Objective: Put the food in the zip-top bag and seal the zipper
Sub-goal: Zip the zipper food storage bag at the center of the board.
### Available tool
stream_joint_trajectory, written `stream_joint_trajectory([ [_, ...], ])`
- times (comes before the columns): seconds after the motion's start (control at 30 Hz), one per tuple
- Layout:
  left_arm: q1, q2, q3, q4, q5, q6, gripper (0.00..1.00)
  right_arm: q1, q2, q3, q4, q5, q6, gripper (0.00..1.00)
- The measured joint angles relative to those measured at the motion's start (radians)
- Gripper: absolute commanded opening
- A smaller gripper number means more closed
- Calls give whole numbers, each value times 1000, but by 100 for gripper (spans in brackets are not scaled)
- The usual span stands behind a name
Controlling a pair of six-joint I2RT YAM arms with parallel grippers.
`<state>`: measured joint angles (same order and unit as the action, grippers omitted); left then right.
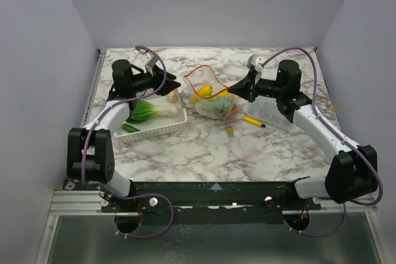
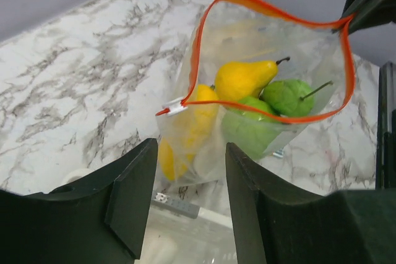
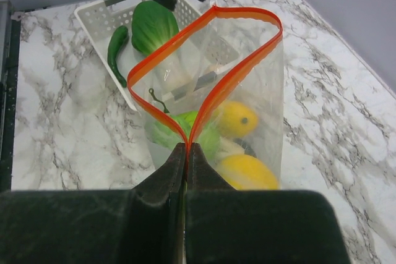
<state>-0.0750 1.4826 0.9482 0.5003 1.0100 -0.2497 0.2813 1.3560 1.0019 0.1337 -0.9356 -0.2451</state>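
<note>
The zip-top bag (image 1: pixel 218 104) lies mid-table with its mouth held open in a loop. The orange-red zipper (image 1: pixel 199 76) shows in the left wrist view (image 2: pixel 272 114) and the right wrist view (image 3: pixel 162 57). Inside are a yellow pear (image 2: pixel 244 78), green fruits (image 2: pixel 288 97) and other yellow food (image 3: pixel 247 171). My right gripper (image 3: pixel 187 148) is shut on the zipper's near end and also shows from above (image 1: pixel 241 87). My left gripper (image 2: pixel 189 190) is open and empty, above the basket's far end (image 1: pixel 175 85), just short of the bag's mouth. A white slider (image 2: pixel 176 108) sits on the zipper.
A white lattice basket (image 1: pixel 158 129) at the left holds a green-and-white bok choy (image 1: pixel 148 110) and a dark green pod (image 1: pixel 130 128). A yellow marker pen (image 1: pixel 253 121), a small clip-like piece (image 1: pixel 229 130) and a rigid clear compartment box (image 1: pixel 272 114) lie right of the bag.
</note>
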Motion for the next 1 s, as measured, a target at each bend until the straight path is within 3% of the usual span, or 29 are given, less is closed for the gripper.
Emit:
stream_joint_trajectory([
  [0.17,8,160,95,-84,114,137,49,0,2,14,-25,-3,-13,0],
  [0.57,-23,314,173,49,244,71,47,0,8,28,-57,-3,-26,0],
  [0.87,-38,359,173,230,244,-72,0,0,26,39,-61,-2,-26,1],
  [0.93,-39,375,172,331,244,-146,0,0,26,39,-61,3,-24,1],
  [1.0,-39,394,165,440,241,-233,0,0,26,39,-61,22,-16,9],
])
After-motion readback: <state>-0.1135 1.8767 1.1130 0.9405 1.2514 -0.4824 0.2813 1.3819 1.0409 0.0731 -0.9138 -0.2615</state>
